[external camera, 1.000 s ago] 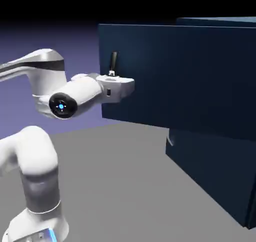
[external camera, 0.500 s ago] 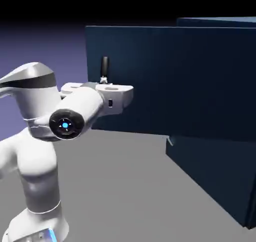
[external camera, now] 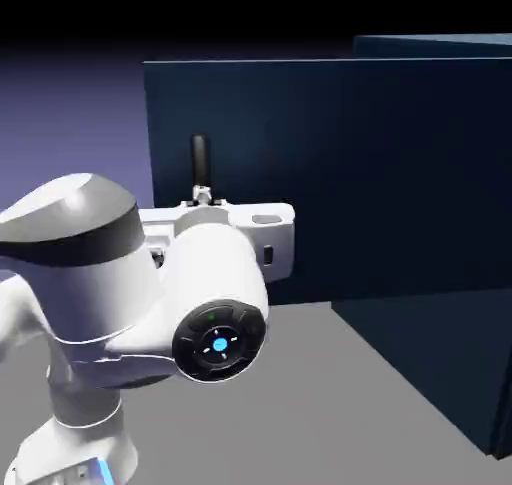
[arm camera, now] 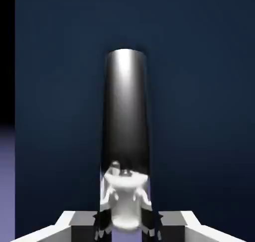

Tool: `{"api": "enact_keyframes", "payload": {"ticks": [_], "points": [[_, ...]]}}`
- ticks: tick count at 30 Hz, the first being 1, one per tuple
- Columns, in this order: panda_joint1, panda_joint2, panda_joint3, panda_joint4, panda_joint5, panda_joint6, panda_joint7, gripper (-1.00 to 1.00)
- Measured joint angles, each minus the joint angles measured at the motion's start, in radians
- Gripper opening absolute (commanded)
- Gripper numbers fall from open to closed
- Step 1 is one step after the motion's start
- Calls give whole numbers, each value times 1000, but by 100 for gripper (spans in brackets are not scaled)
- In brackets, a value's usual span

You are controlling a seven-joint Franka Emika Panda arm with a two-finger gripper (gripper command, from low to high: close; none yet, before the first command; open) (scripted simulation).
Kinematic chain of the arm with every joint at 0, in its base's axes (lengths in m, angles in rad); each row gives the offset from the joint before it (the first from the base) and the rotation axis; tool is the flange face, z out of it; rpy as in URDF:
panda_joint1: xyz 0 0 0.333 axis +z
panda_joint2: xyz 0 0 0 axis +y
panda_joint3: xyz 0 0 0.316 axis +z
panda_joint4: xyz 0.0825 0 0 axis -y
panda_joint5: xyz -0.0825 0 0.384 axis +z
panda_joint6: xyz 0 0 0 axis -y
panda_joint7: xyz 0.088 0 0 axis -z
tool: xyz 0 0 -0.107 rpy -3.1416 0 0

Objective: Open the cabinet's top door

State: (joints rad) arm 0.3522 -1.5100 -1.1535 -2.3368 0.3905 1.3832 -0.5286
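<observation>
The gripper [external camera: 203, 199] is clamped on the handle [external camera: 200, 159] of the top door [external camera: 330, 173], which stands swung well out from the cabinet [external camera: 440, 353]; the opening looks largely done.

We see the top door [external camera: 330, 173] swung wide out from the cabinet [external camera: 450, 353], its broad navy face reaching left across the scene. A short dark handle [external camera: 200, 158] stands upright near its left edge. The white pincer [external camera: 205, 195] sits clamped at the handle's foot. The arm's bulky wrist fills the near left, above the grey floor [external camera: 330, 403].
</observation>
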Motion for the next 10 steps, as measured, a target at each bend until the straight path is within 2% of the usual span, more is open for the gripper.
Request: {"api": "enact_keyframes", "payload": {"ticks": [10], "points": [[267, 17, -85, 363, -45, -266, 47, -100]]}}
